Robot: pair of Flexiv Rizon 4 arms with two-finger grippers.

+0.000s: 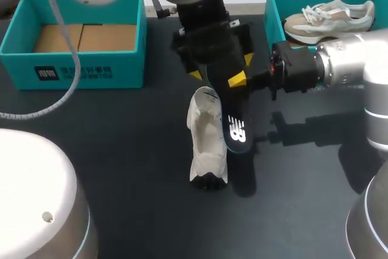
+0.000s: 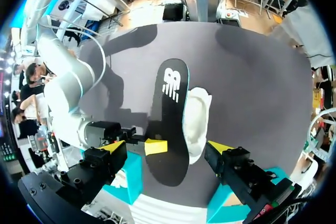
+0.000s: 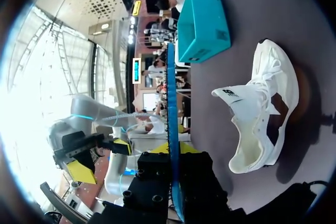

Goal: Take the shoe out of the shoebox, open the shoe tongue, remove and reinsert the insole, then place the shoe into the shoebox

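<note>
A white shoe (image 1: 207, 144) lies on the dark table, its tongue pulled up and its opening wide. Its black insole (image 1: 232, 119) hangs in the air just right of the shoe, toe end up. My right gripper (image 1: 238, 80) is shut on that upper end. In the right wrist view the insole (image 3: 172, 114) shows edge-on as a blue strip between the right gripper's (image 3: 176, 150) fingers, with the shoe (image 3: 262, 114) ahead on the table. My left gripper (image 2: 167, 147) hovers open above, its fingers either side of the insole (image 2: 170, 114) without touching it. The shoe (image 2: 197, 121) lies below.
A teal shoebox (image 1: 76, 68) with a cardboard floor stands at the back left. A second teal box (image 1: 273, 13) at the back right holds another pale shoe (image 1: 330, 17). The near half of the table is bare dark surface.
</note>
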